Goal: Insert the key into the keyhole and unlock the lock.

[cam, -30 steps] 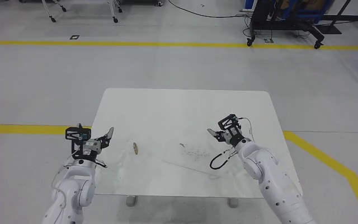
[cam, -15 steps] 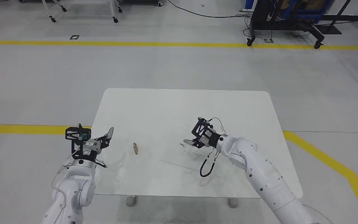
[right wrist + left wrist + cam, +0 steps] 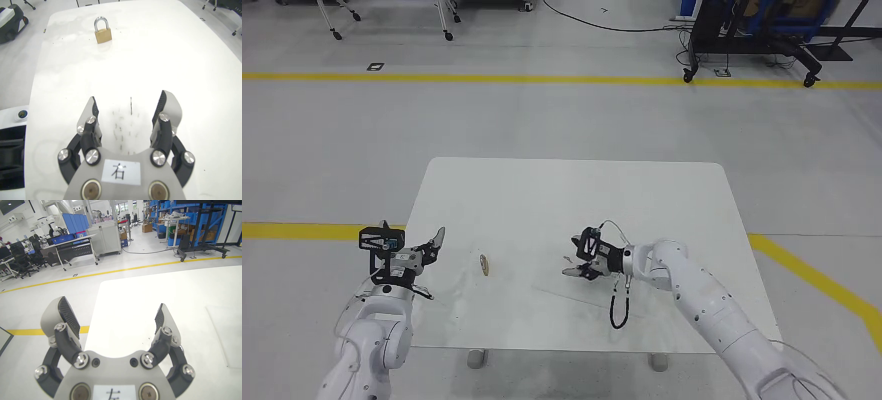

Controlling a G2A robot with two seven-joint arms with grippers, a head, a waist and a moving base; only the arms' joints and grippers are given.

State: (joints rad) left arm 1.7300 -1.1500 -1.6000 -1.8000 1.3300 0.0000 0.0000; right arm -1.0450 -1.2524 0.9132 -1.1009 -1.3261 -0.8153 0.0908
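Observation:
A small brass padlock point(image 3: 485, 264) with a steel shackle lies on the white table point(image 3: 572, 200); it is also in the right wrist view point(image 3: 102, 34), some way ahead of the gripper. A thin dark key point(image 3: 130, 105) lies on the table between the open fingers of my right gripper point(image 3: 128, 106), just past the fingertips and not touched. From above, my right gripper point(image 3: 577, 262) sits over the key point(image 3: 568, 260) near the table's middle. My left gripper point(image 3: 115, 315) is open with nothing in it, at the table's left edge.
Small dark specks point(image 3: 121, 130) mark the tabletop under the right gripper. A faint rectangular outline point(image 3: 223, 332) shows on the table surface. A black cable point(image 3: 617, 305) hangs from the right arm over the table. A yellow floor line point(image 3: 302, 231) runs past the table's left side.
My right arm has swung leftward across the table, from the right side to the key near the middle. The left arm and the padlock have stayed where they were.

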